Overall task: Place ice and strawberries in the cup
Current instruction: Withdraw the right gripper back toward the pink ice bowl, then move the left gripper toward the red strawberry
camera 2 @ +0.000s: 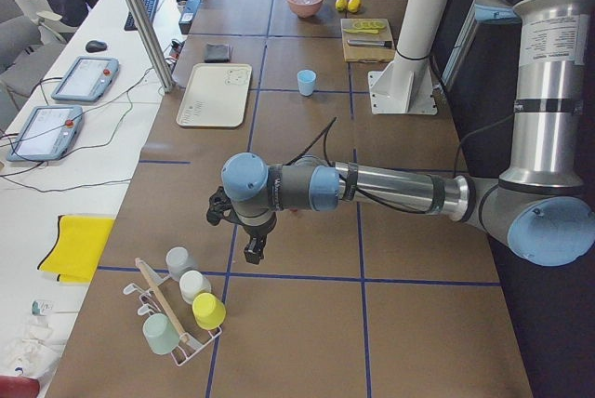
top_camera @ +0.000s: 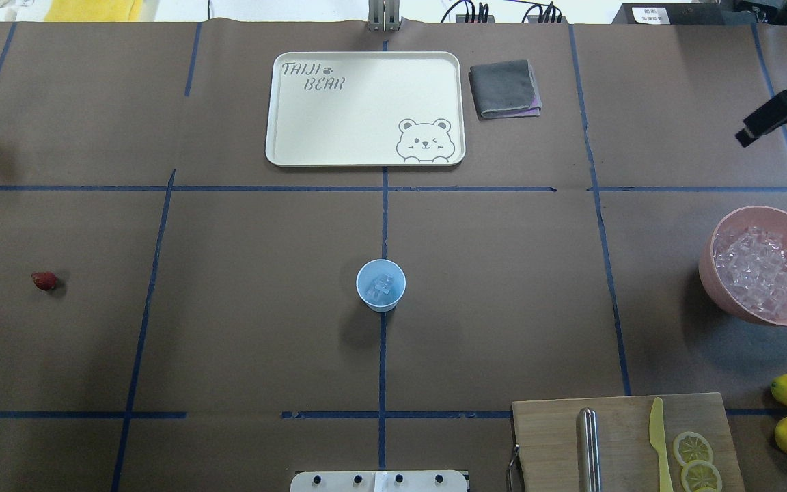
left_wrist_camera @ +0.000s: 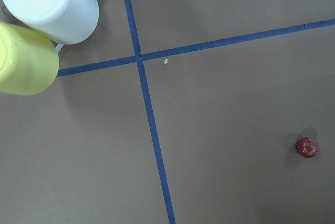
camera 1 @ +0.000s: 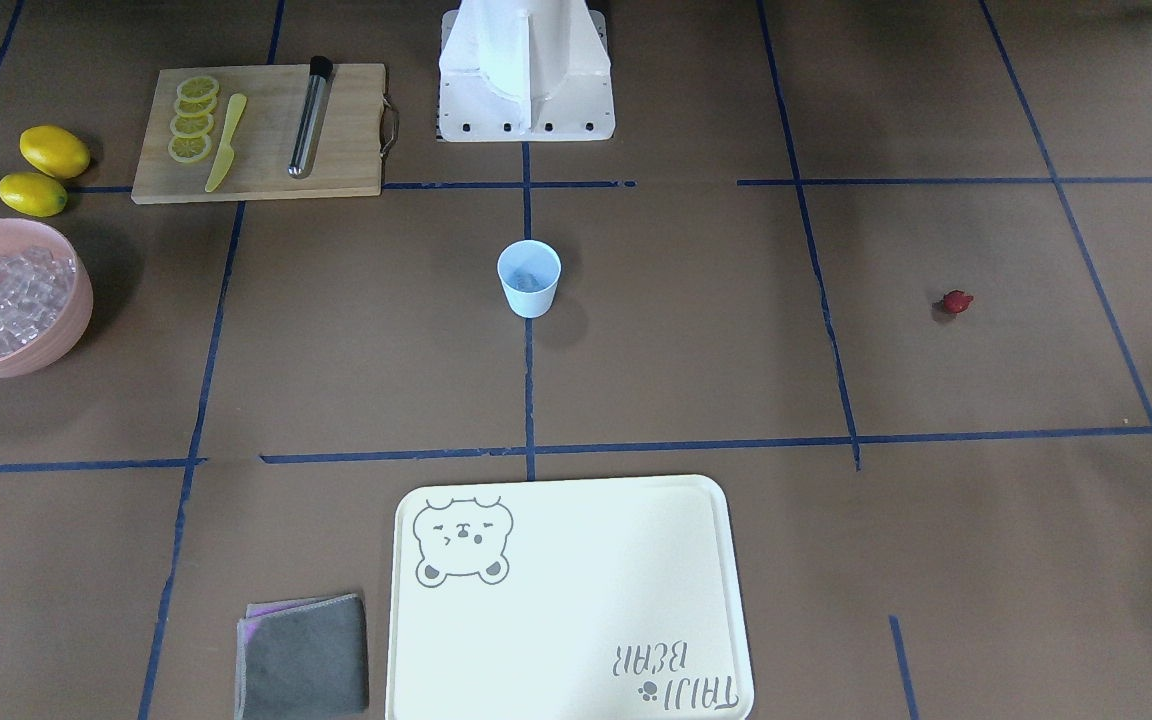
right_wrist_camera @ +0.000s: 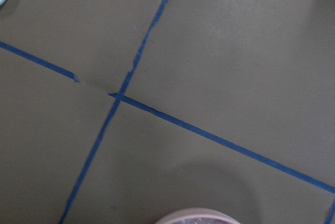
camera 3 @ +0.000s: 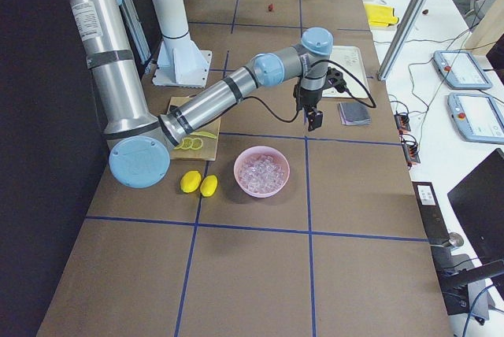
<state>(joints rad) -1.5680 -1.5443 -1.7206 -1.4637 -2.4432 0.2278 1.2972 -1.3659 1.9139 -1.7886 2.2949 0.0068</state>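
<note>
brown desk (top_camera: 243, 328) bears cup (top_camera: 381, 307) with ice (top_camera: 382, 285) inside, strawberry (top_camera: 44, 280) well apart; left gripper (camera 2: 253, 251) and right gripper (top_camera: 744, 138): clenched or released, cannot tell.

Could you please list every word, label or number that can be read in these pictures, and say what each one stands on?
"TAIJI BEAR": printed on the cream tray, near a bear drawing.
Right arm's white label: printed lines, too small to read.
Left arm's white label: too small to read.
White sticker beyond the table's far edge in the overhead view: blurred, unreadable.
No other text is legible.
</note>
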